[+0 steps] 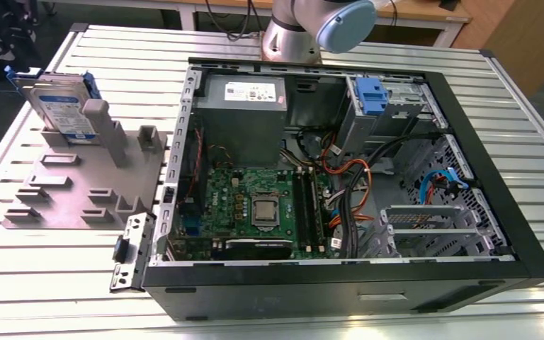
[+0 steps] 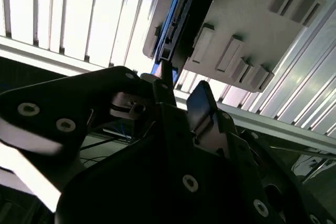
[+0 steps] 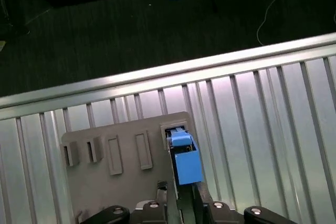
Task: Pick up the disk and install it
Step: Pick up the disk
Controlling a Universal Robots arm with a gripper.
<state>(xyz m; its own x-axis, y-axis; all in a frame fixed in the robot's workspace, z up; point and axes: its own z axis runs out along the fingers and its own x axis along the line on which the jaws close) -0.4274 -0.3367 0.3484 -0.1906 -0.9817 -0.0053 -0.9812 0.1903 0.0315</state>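
The disk stands upright on its edge in a slot of the grey fixture, at the exterior view's left on the slatted table. It is silver with a white-and-blue label and a blue carrier. In the first wrist view I look down on the disk's thin blue edge in the fixture. In the second wrist view my gripper is open, its black fingers apart with nothing between them. There it hangs short of the disk, not touching it.
An open black computer case lies on the table at the exterior view's right. Inside are a grey power supply, a motherboard, cables and a silver drive cage with a blue latch. My arm's base rises behind the case.
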